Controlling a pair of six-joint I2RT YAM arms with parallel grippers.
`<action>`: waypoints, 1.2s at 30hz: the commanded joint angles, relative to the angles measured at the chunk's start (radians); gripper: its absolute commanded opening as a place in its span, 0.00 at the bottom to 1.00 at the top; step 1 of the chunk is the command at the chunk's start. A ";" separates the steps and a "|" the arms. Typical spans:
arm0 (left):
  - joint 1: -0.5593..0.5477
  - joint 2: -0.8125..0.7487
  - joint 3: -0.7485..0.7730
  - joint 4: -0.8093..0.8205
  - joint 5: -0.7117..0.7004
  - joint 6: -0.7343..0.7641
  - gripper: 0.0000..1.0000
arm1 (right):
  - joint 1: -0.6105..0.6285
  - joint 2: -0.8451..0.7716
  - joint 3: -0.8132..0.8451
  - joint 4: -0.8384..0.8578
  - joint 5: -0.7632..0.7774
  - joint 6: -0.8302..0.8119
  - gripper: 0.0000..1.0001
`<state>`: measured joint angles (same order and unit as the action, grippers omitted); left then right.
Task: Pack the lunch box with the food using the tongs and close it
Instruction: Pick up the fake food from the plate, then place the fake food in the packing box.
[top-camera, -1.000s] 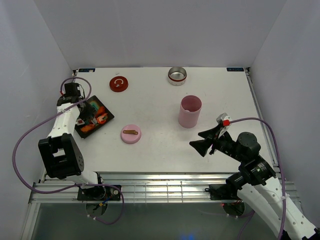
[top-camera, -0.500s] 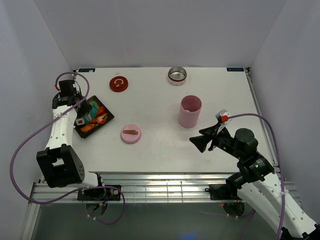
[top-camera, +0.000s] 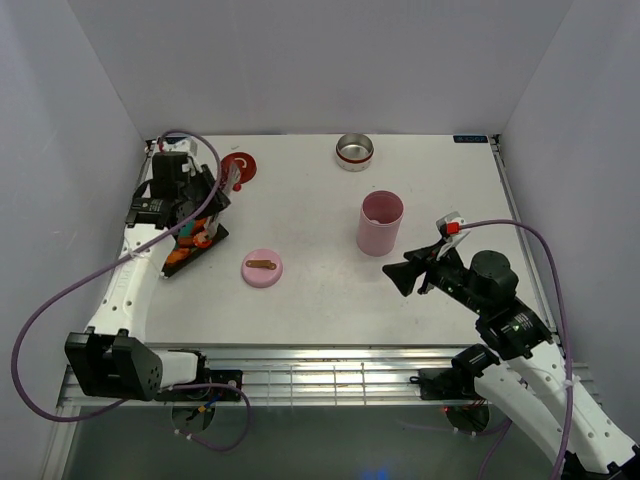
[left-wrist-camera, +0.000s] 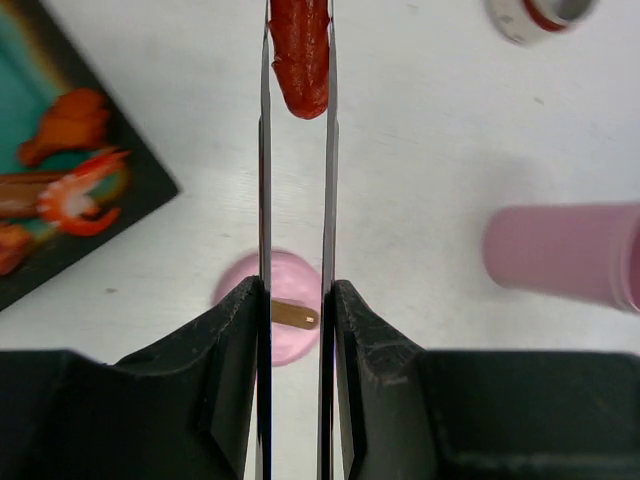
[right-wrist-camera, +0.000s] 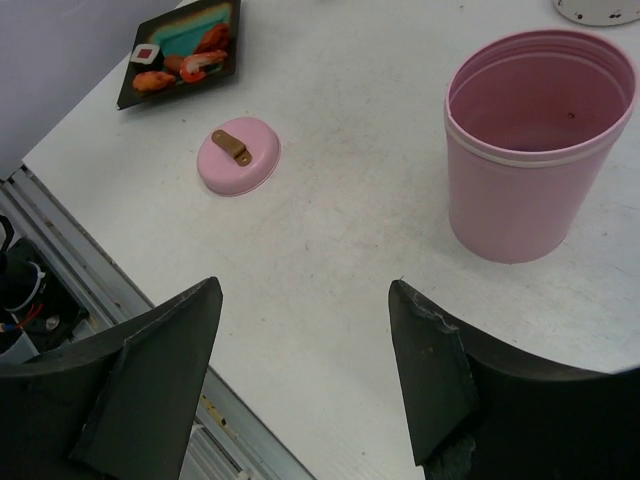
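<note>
**Transfer of a food piece by tongs, left arm in transit**

The left pincer (left-wrist-camera: 297, 290) is closed narrowly on the tongs (left-wrist-camera: 327, 180), squeezing their two thin arms near the joined end so that the far tips pinch a red food piece (left-wrist-camera: 300, 55). Holding the tool this far back probably gives reach and keeps the pincer itself away from the food. The piece hangs clear of the table (right-wrist-camera: 350, 230), past the edge of the black tray (right-wrist-camera: 178, 38). The rest of the food (left-wrist-camera: 75, 190), orange and red pieces, lies on that tray.

The pink lunch box (right-wrist-camera: 535, 150) stands upright and open, well apart from the tray. Its lid (right-wrist-camera: 238, 155) rests on the table between the two. The right pincer (right-wrist-camera: 305, 290) hovers with jaws wide and empty just short of the lunch box. It appears to be waiting, perhaps to steady the box or fetch the lid.

Compared with one second ago, the left arm has risen from its low position over the tray and swung inward, with the tongs now pointing toward the table's far side. The right arm has barely shifted.
</note>
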<state>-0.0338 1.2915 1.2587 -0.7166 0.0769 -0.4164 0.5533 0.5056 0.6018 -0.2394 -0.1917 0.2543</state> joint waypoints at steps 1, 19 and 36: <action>-0.136 -0.099 0.051 0.115 0.084 -0.016 0.00 | 0.007 -0.016 0.062 -0.009 0.064 0.002 0.73; -0.663 -0.048 -0.002 0.483 0.179 -0.085 0.00 | 0.007 -0.153 0.124 -0.129 0.255 0.025 0.73; -0.727 0.117 -0.150 0.822 0.118 0.039 0.00 | 0.007 -0.179 0.148 -0.192 0.301 0.000 0.73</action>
<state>-0.7559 1.4120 1.1191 -0.0303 0.2104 -0.4198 0.5541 0.3309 0.7025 -0.4290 0.0841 0.2760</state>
